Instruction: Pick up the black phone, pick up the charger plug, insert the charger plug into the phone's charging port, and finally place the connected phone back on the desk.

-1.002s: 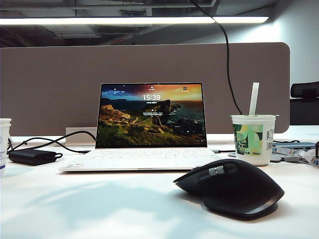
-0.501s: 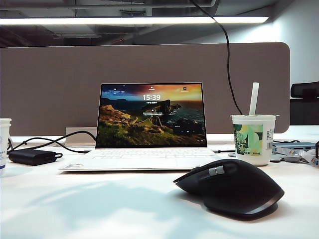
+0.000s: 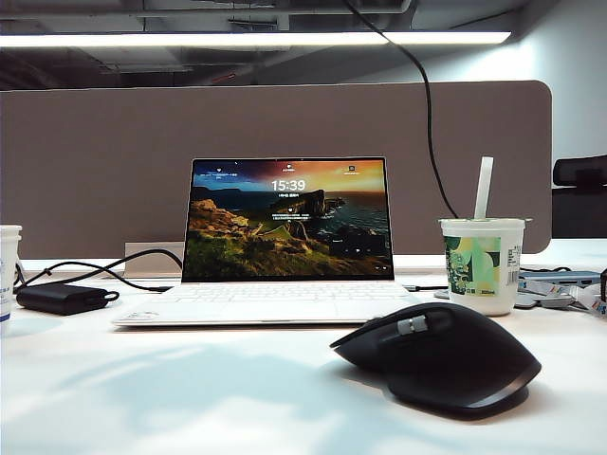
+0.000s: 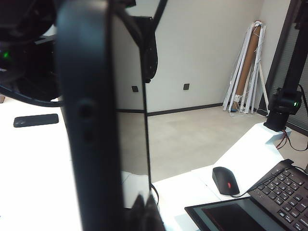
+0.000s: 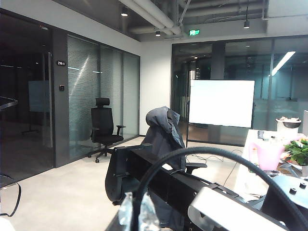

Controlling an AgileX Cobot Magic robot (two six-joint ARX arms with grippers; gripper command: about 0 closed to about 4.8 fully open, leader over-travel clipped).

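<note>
- In the exterior view I saw only the desk (image 3: 190, 379) with the laptop (image 3: 285, 237) and the mouse (image 3: 441, 355). Neither arm and no phone appeared there.
- In the left wrist view the black phone (image 4: 91, 144) stood upright very close to the lens, seen almost edge-on. The left gripper (image 4: 143, 211) was closed on its lower end, well above the desk.
- In the right wrist view the right gripper (image 5: 137, 211) was closed as well. The thin black cable (image 5: 216, 154) rose from between its pale fingertips (image 5: 126, 211) in a wide loop. So I judged it had hold of the charger plug, though the plug tip itself was hidden from me.
- My judgement was that both pick-ups were done and the insertion was the step in hand.
- I could not make out the phone's charging port in any view.
- The next move, I thought, called for bringing the plug in line with the phone's short end edge. Then it must go straight in, slowly, because a tilted tip could slip off the edge.
</note>
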